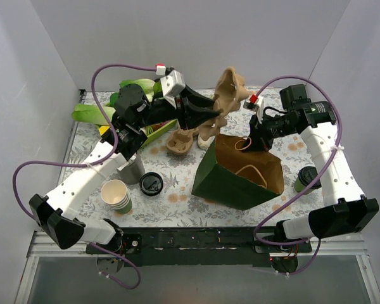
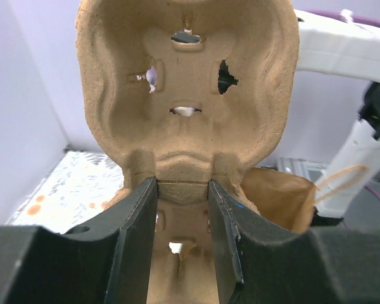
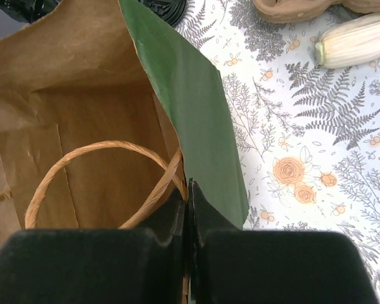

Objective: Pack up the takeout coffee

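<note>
The takeout coffee (image 1: 305, 179), a dark green cup with a black lid, stands at the right, partly hidden behind my right arm. A green paper bag (image 1: 231, 183) with a brown inside stands open at the middle. My right gripper (image 1: 253, 143) is shut on the bag's rim; in the right wrist view (image 3: 189, 185) its jaws pinch the green wall (image 3: 206, 107) beside the twine handle (image 3: 101, 151). My left gripper (image 1: 210, 116) is shut on a brown pulp cup carrier (image 1: 231, 92) held up above the bag's far edge. In the left wrist view its jaws (image 2: 182, 185) clamp the carrier's (image 2: 183, 76) middle ridge.
A second pulp carrier (image 1: 179, 143) lies behind the bag, with a pale corn-like item (image 3: 361, 38) near it. A loose black lid (image 1: 151, 183), a stack of nested green cups (image 1: 116, 195) and a grey cup (image 1: 135, 168) stand at front left. Green toy produce (image 1: 92, 114) lies at back left.
</note>
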You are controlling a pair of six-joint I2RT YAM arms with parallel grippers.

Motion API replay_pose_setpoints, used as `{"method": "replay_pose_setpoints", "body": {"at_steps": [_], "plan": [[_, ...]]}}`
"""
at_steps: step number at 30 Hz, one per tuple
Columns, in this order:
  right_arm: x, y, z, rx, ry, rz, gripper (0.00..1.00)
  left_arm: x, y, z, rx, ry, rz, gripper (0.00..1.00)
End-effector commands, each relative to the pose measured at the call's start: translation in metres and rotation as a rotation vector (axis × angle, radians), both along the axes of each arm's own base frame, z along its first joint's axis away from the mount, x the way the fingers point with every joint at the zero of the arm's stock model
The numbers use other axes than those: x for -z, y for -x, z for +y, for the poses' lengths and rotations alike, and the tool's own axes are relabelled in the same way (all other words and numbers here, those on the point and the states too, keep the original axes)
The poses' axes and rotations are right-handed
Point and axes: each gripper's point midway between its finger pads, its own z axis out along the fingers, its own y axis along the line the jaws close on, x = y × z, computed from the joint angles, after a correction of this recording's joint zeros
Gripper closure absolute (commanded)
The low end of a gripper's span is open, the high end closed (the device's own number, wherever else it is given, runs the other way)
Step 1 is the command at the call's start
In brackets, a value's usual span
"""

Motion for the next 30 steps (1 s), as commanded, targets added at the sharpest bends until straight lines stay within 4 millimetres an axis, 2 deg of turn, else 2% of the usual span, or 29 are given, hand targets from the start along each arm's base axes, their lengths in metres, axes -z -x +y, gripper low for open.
{"method": "replay_pose_setpoints", "body": {"at_steps": [1, 2, 7, 11, 16, 22, 30], "plan": [[0.005, 0.003, 0.006, -0.023, -0.027, 0.044, 0.97, -0.019, 0.041, -0.006, 0.123, 0.089, -0.124, 1.0], [0.007, 0.002, 0.007, -0.019, -0.026, 0.058, 0.97, -0.012, 0.042, -0.009, 0.135, 0.084, -0.117, 1.0], [0.009, -0.004, 0.008, 0.001, -0.023, 0.073, 0.95, -0.014, 0.05, -0.013, 0.179, 0.108, -0.147, 1.0], [0.012, -0.006, 0.008, 0.004, -0.02, 0.088, 0.94, -0.005, 0.05, -0.02, 0.217, 0.101, -0.093, 1.0], [0.013, -0.007, 0.009, 0.001, -0.015, 0.09, 0.94, 0.022, 0.044, -0.031, 0.229, 0.074, -0.078, 1.0], [0.019, -0.006, 0.009, 0.004, -0.01, 0.115, 0.93, 0.041, 0.045, -0.05, 0.266, 0.06, -0.07, 1.0], [0.021, -0.012, 0.009, 0.026, 0.003, 0.12, 0.93, 0.066, 0.051, -0.052, 0.293, 0.023, -0.054, 1.0]]}}
